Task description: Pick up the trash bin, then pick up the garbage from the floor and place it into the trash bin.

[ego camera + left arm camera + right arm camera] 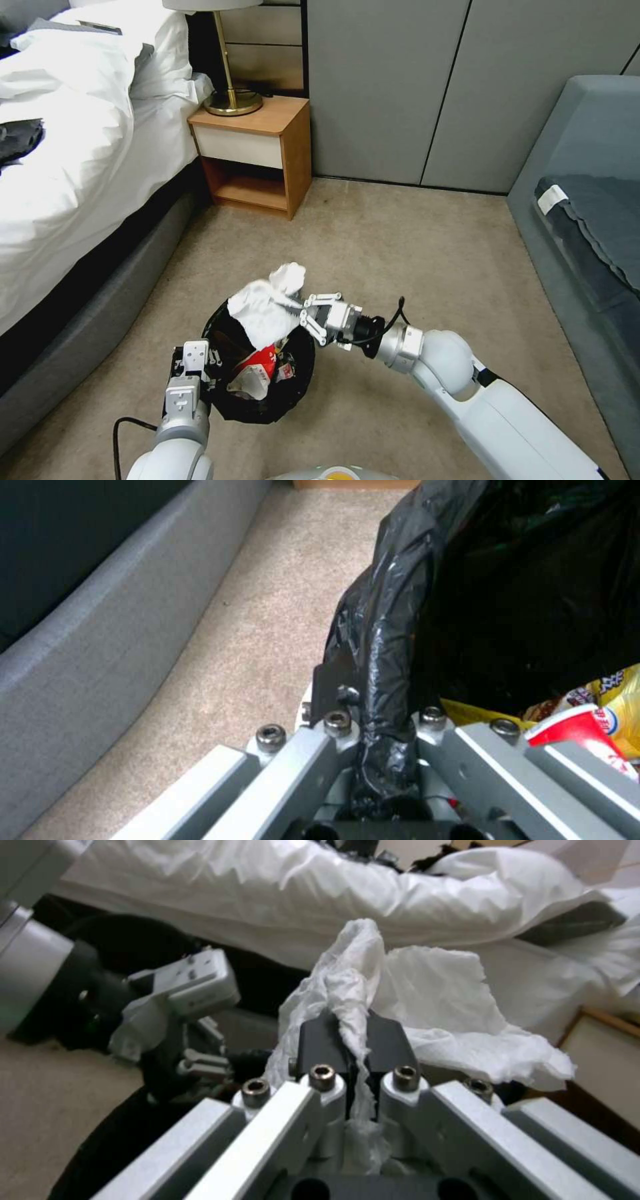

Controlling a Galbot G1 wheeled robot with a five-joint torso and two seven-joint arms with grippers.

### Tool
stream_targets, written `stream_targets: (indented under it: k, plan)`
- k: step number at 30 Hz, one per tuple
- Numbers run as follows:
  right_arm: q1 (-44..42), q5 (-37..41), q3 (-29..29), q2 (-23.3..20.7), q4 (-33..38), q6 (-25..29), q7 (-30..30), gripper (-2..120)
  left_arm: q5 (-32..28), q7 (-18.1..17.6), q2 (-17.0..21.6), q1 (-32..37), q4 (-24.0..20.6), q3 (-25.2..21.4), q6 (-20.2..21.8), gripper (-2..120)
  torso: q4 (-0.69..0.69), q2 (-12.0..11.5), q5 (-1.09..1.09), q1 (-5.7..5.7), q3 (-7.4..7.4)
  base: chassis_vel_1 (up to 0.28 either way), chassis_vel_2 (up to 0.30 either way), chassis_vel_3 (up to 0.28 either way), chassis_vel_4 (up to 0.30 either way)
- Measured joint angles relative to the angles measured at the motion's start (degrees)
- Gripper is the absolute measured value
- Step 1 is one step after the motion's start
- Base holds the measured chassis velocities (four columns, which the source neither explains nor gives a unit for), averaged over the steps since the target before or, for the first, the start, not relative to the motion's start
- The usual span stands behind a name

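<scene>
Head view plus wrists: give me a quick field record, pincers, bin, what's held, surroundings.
left pincer: shut on the rim of the trash bin, pinching the black bag liner
right pincer: shut on the white tissue paper, held over the bin's opening
bin contents: red and yellow wrappers
floor: beige carpet
surroundings: bed on the robot's left, wooden nightstand with a brass lamp ahead, grey sofa on the right
</scene>
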Motion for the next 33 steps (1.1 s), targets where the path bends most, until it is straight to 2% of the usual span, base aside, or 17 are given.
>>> stream_targets:
  k: [10,19,21,22,26,30,33]
  plan:
    - [-0.7,-1.0,-2.1,3.4,-5.2,-0.7,0.1,0,0.0,0.0,0.0,0.1,-0.2,-0.1,0.0,0,0.00,0.0,0.00,0.00,0.00,0.000,0.000,0.000,0.000]
    - [0.2,-1.7,-4.7,6.3,-8.5,-2.3,2.9,0,0.2,0.0,-0.2,0.1,-0.2,0.5,-0.1,0,0.00,0.0,0.00,0.00,0.00,0.000,0.000,0.000,0.000]
    - [0.8,-1.7,-5.7,6.7,-9.4,-2.9,3.6,8,0.4,0.0,-0.4,0.1,-0.2,0.5,-0.2,0,0.00,0.0,0.00,0.00,0.00,0.000,0.000,0.000,0.000]
    - [0.8,-1.7,-5.7,6.7,-9.4,-2.9,3.6,8,0.4,0.0,-0.4,0.1,-0.2,0.5,-0.2,0,0.00,0.0,0.00,0.00,0.00,0.000,0.000,0.000,0.000]
    - [1.3,-2.4,-6.9,7.6,-10.9,-3.2,4.4,30,0.6,0.0,-0.6,0.0,-0.2,0.7,-0.3,0,0.00,0.0,0.00,0.00,0.00,0.000,0.000,0.000,0.000]
    - [1.3,-2.5,-6.9,8.0,-11.4,-3.2,4.5,38,0.6,0.0,-0.7,0.0,-0.2,0.7,-0.3,0,0.00,0.0,0.00,0.00,0.00,0.000,0.000,0.000,0.000]
    - [1.0,-2.7,-6.4,7.9,-11.6,-3.1,4.6,53,0.6,0.0,-0.6,0.1,-0.1,0.7,-0.3,0,0.00,0.0,0.00,0.00,0.00,0.000,0.000,0.000,0.000]
